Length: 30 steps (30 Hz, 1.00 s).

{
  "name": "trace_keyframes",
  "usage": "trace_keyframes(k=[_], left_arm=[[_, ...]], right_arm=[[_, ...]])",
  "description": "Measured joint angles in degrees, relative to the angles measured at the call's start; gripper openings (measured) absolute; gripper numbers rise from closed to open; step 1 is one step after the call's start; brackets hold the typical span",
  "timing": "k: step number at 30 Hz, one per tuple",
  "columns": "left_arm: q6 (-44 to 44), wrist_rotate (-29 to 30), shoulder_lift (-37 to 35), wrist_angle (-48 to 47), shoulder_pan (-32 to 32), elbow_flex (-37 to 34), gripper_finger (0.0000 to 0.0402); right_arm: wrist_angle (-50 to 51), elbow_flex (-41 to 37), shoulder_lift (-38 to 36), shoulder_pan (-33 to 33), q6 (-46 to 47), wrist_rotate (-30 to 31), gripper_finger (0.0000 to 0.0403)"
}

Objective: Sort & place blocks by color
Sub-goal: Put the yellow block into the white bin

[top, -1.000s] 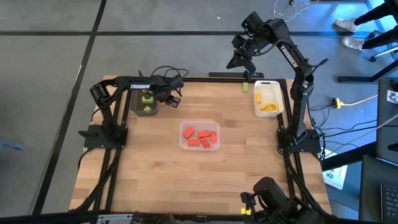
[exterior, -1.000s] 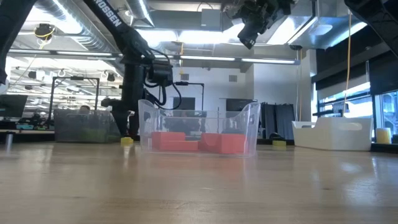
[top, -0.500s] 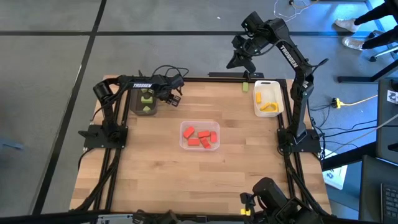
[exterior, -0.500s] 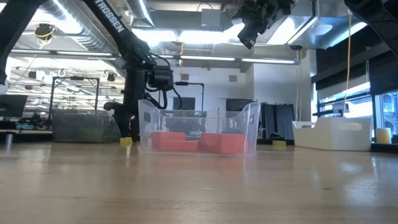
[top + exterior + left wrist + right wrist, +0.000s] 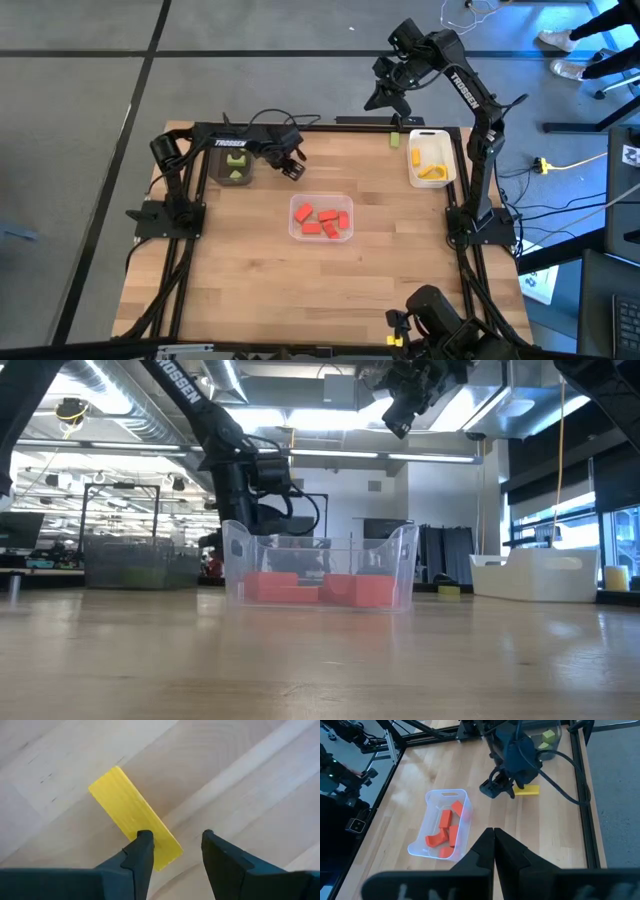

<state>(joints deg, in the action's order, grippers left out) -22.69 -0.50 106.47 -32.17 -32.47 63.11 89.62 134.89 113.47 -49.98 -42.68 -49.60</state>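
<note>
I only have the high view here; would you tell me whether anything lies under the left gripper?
Observer: Yes, a flat yellow rectangular block lies on the wooden table below the left gripper.
Operator: Are its fingers closed on it?
Observer: No, the fingers stand open, one over the block's end, with nothing held.
Operator: And the right gripper?
Observer: The right gripper is shut and empty.

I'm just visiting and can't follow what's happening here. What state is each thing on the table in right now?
Left gripper: open, above the table, empty.
Flat yellow block: lying loose on the wood, unsorted.
Right gripper: shut, empty, raised beyond the table's far edge.
Clear plastic tray: holds red blocks.
Dark grey tray: holds light green blocks.
White tray: holds yellow blocks.
</note>
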Motion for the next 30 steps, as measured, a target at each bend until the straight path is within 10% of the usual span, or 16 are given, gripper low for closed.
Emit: trace_keyframes(k=[11, 30], left_arm=[[-14.7, 13.6, -4.0, -1.5, 1.5, 4.1, 0.0154], [-33.0, 20.4, -3.5, -10.0, 9.0, 2.7, 0.0154]], right_arm=[[0.0, 0.0, 0.0, 0.0, 0.2, 0.0, 0.0012], [0.0, 0.0, 0.0, 0.0, 0.2, 0.0, 0.0012]])
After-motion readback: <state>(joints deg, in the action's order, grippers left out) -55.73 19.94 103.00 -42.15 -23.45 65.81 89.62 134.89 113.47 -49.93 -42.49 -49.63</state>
